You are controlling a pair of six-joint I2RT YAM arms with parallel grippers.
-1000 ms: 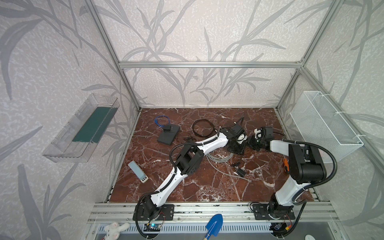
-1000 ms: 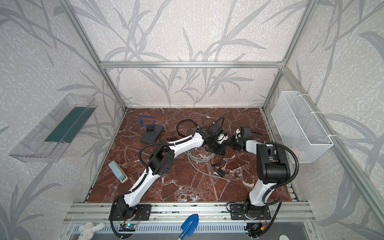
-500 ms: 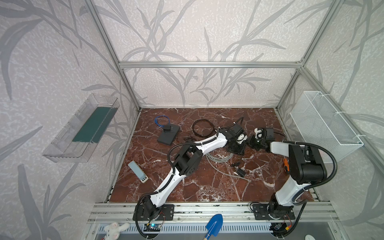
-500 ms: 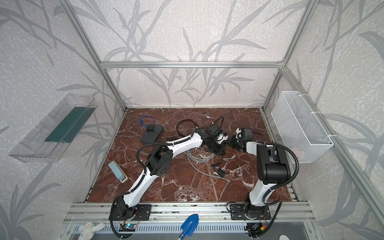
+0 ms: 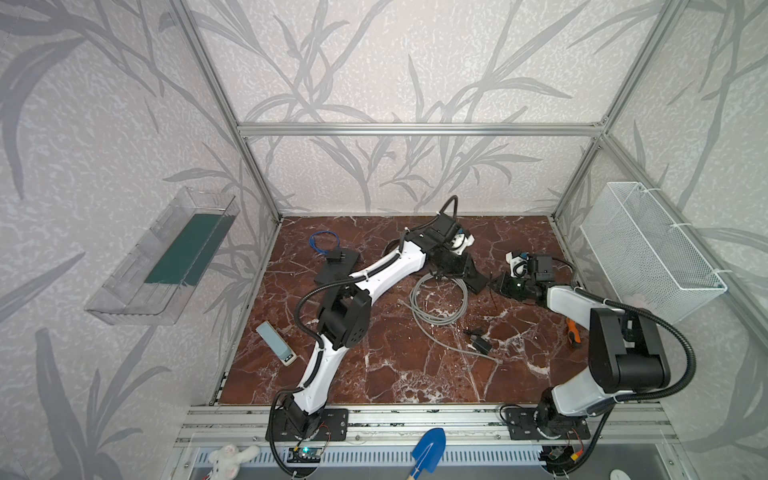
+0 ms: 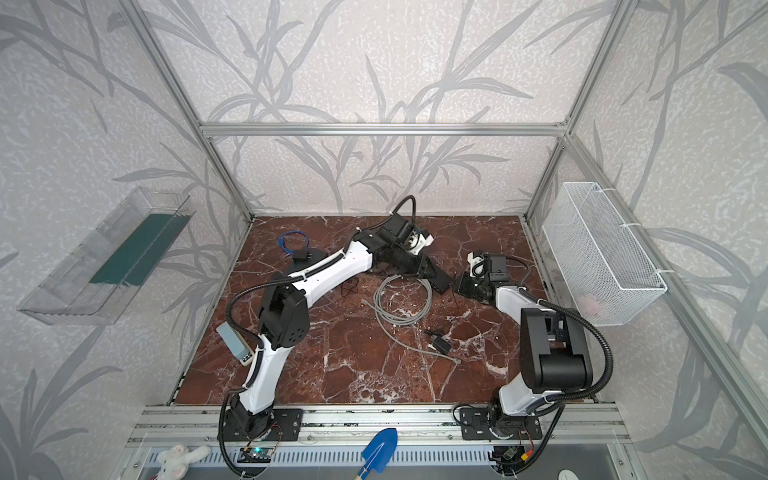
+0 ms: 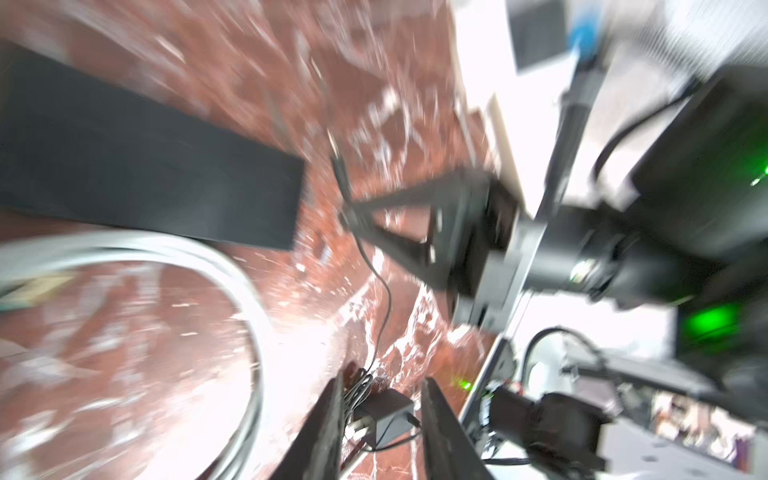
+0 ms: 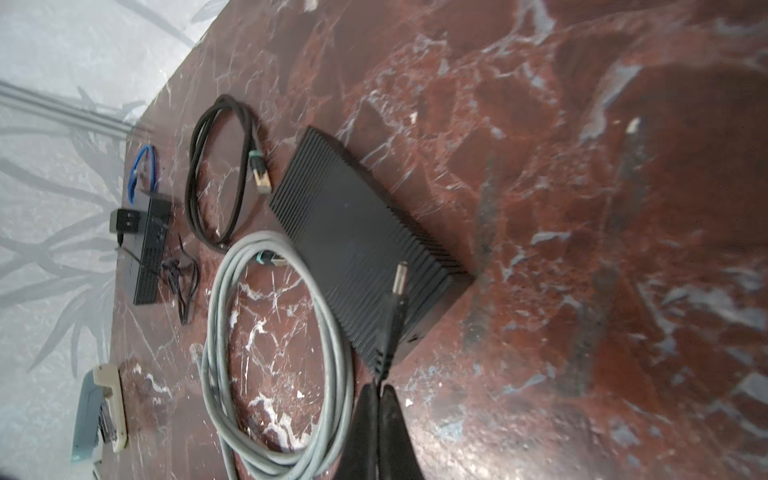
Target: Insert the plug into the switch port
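In the right wrist view my right gripper (image 8: 380, 386) is shut on the cord just behind the black barrel plug (image 8: 395, 311). The plug's silver tip points over a large ribbed dark slab (image 8: 365, 249). The slab is the switch; a small black box lies far off beside a blue cable loop. It lies at the back left in both top views (image 5: 338, 268) (image 6: 309, 254). My left gripper (image 7: 383, 378) is open and empty, raised above the slab's far end. The left wrist view is blurred. The right gripper (image 5: 496, 284) hovers at the slab's right end.
A grey cable coil (image 5: 438, 301) lies mid-floor, with a black cable loop (image 8: 220, 174) behind it. A tiny black adapter (image 5: 480, 343) with a thin cord lies nearer the front. A grey stapler (image 5: 276, 343) sits left, an orange screwdriver (image 5: 572, 332) right. A wire basket (image 5: 648, 245) hangs on the right wall.
My left gripper has opened and drawn up and back from the slab. My right gripper has shut on the plug's cord and risen slightly.
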